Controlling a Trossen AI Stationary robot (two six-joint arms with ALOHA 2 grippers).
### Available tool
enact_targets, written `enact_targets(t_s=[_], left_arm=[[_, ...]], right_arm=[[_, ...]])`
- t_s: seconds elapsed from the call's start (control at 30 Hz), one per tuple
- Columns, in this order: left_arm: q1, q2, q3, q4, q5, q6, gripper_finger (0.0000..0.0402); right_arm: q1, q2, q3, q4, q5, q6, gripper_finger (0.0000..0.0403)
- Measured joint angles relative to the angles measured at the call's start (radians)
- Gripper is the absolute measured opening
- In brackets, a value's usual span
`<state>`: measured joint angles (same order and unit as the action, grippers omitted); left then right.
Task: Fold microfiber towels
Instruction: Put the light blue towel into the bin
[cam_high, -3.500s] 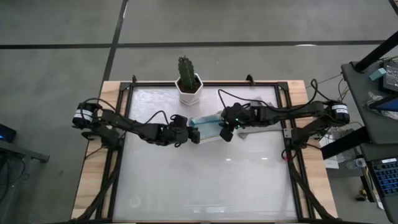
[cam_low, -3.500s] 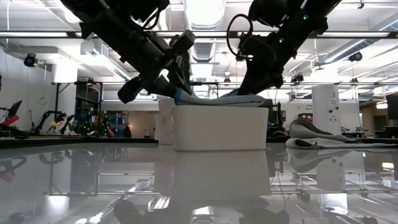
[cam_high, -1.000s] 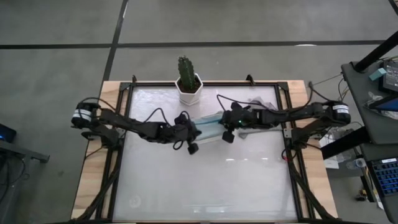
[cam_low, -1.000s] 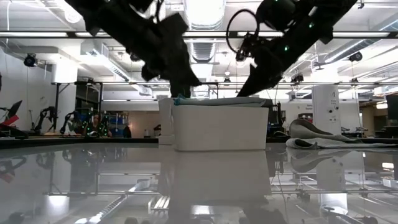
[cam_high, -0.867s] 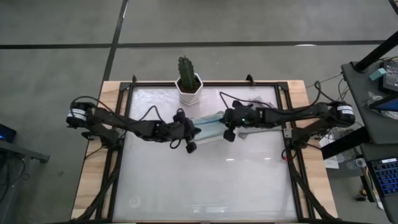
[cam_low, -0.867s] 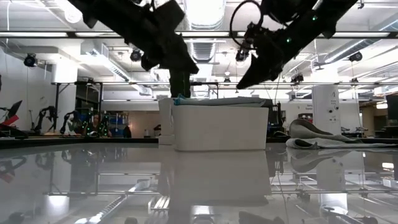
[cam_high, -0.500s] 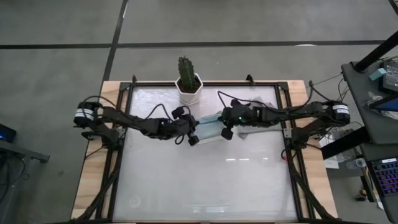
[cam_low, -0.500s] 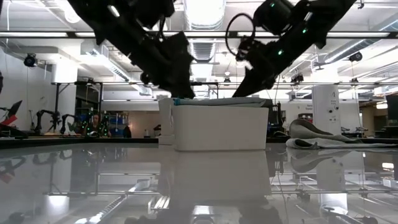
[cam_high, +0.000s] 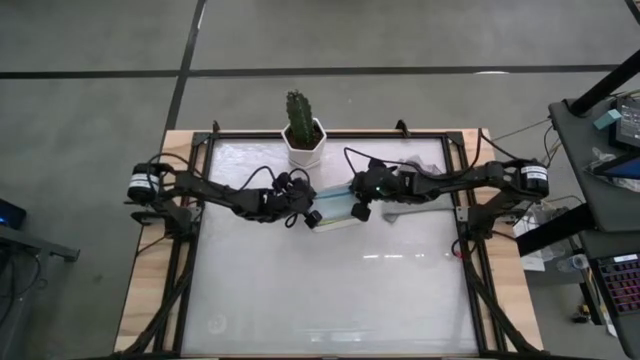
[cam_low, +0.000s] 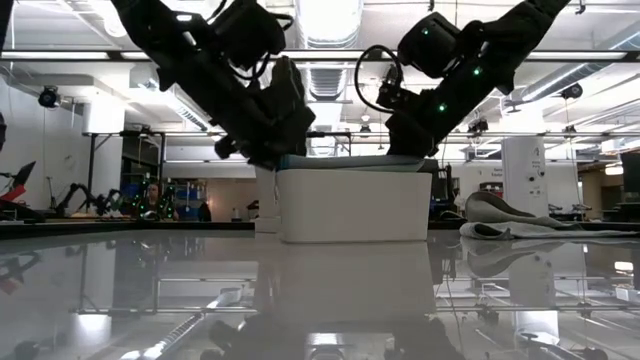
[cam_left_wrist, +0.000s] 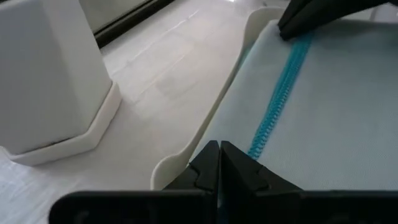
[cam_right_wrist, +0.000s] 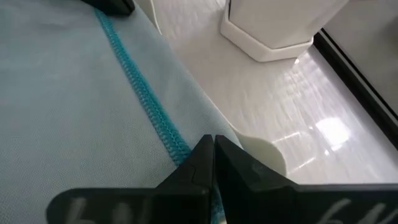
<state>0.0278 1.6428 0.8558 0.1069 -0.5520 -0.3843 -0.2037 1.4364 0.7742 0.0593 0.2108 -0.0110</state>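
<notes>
Progress: a pale teal towel (cam_high: 335, 203) lies folded flat on top in the white tray (cam_high: 330, 224), near the middle of the table (cam_high: 330, 300), in front of the potted cactus (cam_high: 301, 125). A grey towel (cam_high: 410, 212) sits loose on the table beside the tray, apparently not yet folded. Other towels: not visible.

Left gripper (cam_high: 306, 212) and right gripper (cam_high: 357, 205) hover at opposite ends of the tray, fingers together, holding nothing.

Towel look: smooth, fine-textured, with a brighter teal stitched edge (cam_left_wrist: 280, 99) running straight across.
</notes>
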Motion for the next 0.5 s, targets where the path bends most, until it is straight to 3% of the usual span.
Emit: enact_targets(t_s=[0.17,0.4,0.5], left_arm=[[-0.001,-0.010,0.004,-0.003,0.001,0.003,0.0001],[-0.016,-0.117,0.009,-0.024,0.002,0.096,0.0001],[-0.031,-0.174,0.008,-0.041,0.098,0.144,0.0001]], right_arm=[[0.000,-0.030,0.000,-0.023,0.000,-0.007,0.0008],[0.016,-0.172,0.000,-0.131,-0.001,0.030,0.0008],[0.042,-0.235,0.000,-0.177,-0.035,0.061,0.0008]])
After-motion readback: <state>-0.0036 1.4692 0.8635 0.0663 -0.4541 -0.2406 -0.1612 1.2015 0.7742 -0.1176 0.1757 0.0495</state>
